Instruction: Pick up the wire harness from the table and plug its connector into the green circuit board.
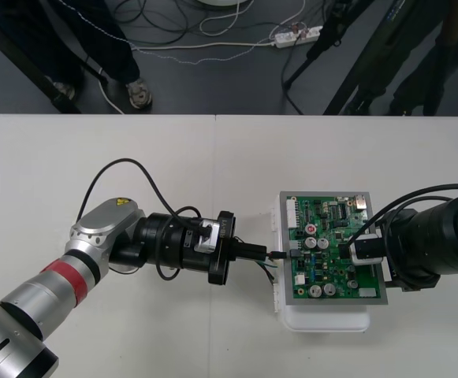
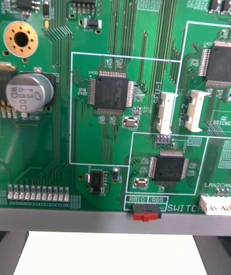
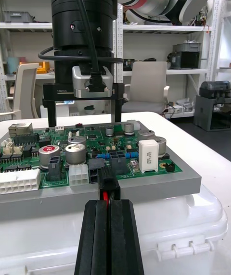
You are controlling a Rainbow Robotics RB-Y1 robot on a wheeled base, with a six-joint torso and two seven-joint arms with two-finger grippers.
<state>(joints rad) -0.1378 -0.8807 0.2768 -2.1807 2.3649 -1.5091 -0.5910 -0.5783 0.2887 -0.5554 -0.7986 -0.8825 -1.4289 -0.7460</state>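
Bare table (image 1: pixel 94 157) lies open on the left and along the far edge. The left arm reaches across it from the near left corner. The left gripper (image 1: pixel 267 253) is pinched narrow on the wire harness (image 3: pixel 107 199), whose red and black wires show between its fingers (image 3: pixel 125 241). The harness's long axis follows the fingers, pointing right. Its black plug (image 3: pixel 109 184) leads and meets a dark connector on the left edge of the green circuit board (image 1: pixel 323 236); whether it is seated cannot be told. The board sits on a white base (image 1: pixel 323 321). The right gripper (image 3: pixel 82 117) hangs by the board's right edge, fingers wide.
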